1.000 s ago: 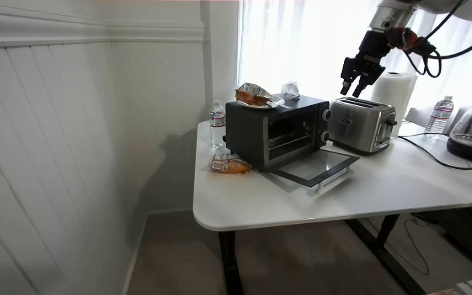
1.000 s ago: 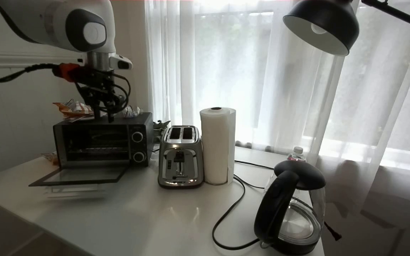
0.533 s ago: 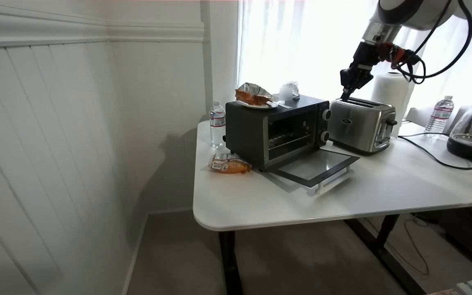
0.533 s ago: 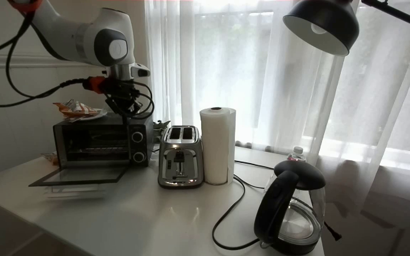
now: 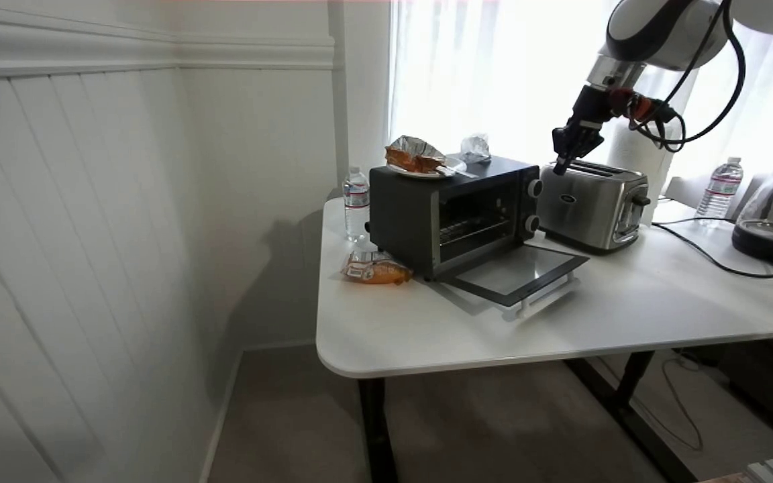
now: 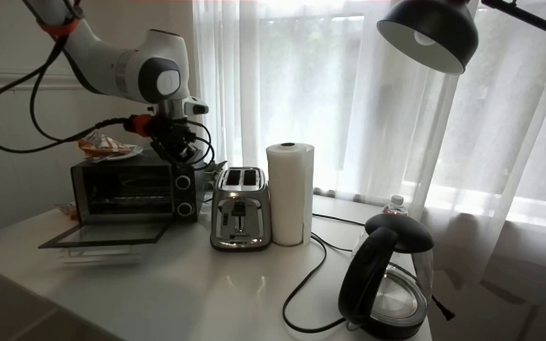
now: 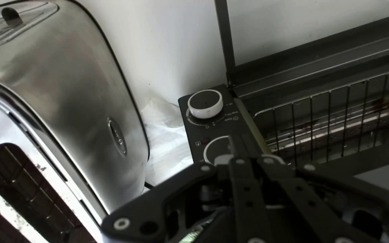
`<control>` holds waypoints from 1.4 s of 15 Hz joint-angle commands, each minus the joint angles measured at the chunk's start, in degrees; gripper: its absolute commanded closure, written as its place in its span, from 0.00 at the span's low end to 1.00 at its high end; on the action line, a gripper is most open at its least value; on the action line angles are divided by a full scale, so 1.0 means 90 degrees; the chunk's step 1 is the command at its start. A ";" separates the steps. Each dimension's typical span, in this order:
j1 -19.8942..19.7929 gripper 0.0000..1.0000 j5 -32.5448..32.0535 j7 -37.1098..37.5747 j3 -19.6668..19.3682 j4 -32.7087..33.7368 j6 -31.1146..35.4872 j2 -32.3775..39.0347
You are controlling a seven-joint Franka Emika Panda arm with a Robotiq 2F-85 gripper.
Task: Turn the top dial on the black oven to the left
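The black oven point(image 5: 403, 218) stands on the table with its glass door point(image 5: 517, 272) lowered. Its top dial point(image 5: 534, 188), white-rimmed with a dark face, also shows in an exterior view as the upper dial point(image 6: 182, 183). Just above and in front of that dial are the fingertips of my gripper point(image 5: 560, 168), which angles downward. In the wrist view the gripper point(image 7: 245, 143) is shut, with its fingers together and nothing seen between them. They cover part of the top dial point(image 7: 216, 150); whether they touch it I cannot tell. The lower dial point(image 7: 205, 103) lies beyond, uncovered.
A silver toaster point(image 5: 588, 204) stands close beside the oven's dial side, with a paper towel roll point(image 6: 289, 194) by it. On the oven are a plate with an orange packet point(image 5: 413, 161) and crumpled foil point(image 5: 475, 148). A kettle point(image 6: 391, 279) and cord occupy the table's other end.
The gripper's fingers have come together from apart to shut. The arm has moved down and across towards the oven's top dial. Oven and dials look the same.
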 commanded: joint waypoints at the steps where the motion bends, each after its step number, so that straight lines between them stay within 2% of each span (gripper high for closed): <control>1: -0.0010 0.99 -0.0011 0.0013 0.0014 0.0010 -0.0012 -0.0001; 9: -0.0146 1.00 0.0312 -0.0143 0.0062 0.0471 0.0420 0.0653; 16: -0.0271 1.00 0.0167 -0.0044 0.0018 0.0835 0.0891 0.1236; 21: -0.0373 1.00 0.0297 -0.0091 0.0145 0.1029 0.0740 0.1451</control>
